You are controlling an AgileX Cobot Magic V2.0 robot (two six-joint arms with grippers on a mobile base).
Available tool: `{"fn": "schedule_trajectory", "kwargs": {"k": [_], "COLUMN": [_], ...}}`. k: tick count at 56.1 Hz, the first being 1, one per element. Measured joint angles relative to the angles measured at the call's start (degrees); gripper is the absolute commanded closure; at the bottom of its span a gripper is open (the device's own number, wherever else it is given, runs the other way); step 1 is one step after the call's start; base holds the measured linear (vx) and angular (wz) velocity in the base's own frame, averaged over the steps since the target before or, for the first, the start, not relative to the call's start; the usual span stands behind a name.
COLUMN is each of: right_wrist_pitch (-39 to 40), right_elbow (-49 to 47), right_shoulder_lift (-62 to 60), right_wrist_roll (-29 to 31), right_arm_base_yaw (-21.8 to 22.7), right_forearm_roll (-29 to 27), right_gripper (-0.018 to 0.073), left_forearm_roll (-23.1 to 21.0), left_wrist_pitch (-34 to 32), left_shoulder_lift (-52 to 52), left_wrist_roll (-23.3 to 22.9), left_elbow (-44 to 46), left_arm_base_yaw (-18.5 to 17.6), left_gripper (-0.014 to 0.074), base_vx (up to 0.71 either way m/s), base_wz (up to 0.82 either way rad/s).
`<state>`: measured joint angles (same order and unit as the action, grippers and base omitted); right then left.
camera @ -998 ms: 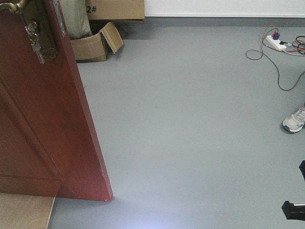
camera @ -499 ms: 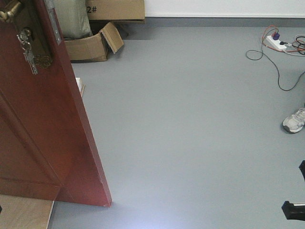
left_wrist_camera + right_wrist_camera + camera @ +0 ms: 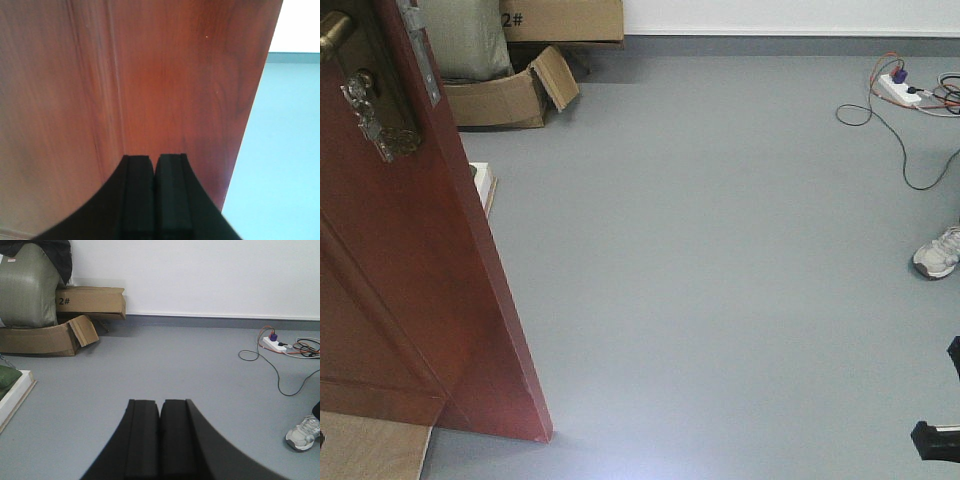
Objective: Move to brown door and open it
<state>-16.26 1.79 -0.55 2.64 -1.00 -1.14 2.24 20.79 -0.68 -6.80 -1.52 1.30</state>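
Observation:
The brown door (image 3: 410,280) fills the left of the front view, glossy reddish-brown, standing ajar with its free edge toward the grey floor. Its brass knob (image 3: 332,35) and lock with keys (image 3: 370,115) are at top left, and the silver latch plate (image 3: 420,50) is on its edge. In the left wrist view the door (image 3: 150,85) fills the frame close ahead, and my left gripper (image 3: 154,159) is shut and empty right in front of it. My right gripper (image 3: 160,402) is shut and empty, facing open floor.
Tan cardboard boxes (image 3: 510,90) and a green sack (image 3: 465,35) stand by the far wall. A white flat box (image 3: 482,182) lies behind the door edge. A power strip with cables (image 3: 900,90) and a person's shoe (image 3: 937,253) are at right. Pale wood flooring (image 3: 370,450) shows at bottom left.
The door has swung further left and toward me. Its edge and lock have shifted left in the front view, uncovering more floor and the white flat box.

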Motion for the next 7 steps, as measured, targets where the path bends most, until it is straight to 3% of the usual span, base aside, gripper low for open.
{"fn": "schedule_trajectory", "kwargs": {"k": [7], "right_wrist_pitch": [0.0], "right_elbow": [0.0], "right_shoulder_lift": [0.0], "right_wrist_roll": [0.0], "right_arm_base_yaw": [0.0], "right_forearm_roll": [0.0], "right_gripper": [0.0559], "left_forearm_roll": [0.0], "left_wrist_pitch": [0.0], "left_shoulder_lift": [0.0], "left_wrist_roll": [0.0], "left_elbow": [0.0], "left_arm_base_yaw": [0.0], "left_gripper": [0.0600], "base_vx": [0.00], "base_wz": [0.00]}}
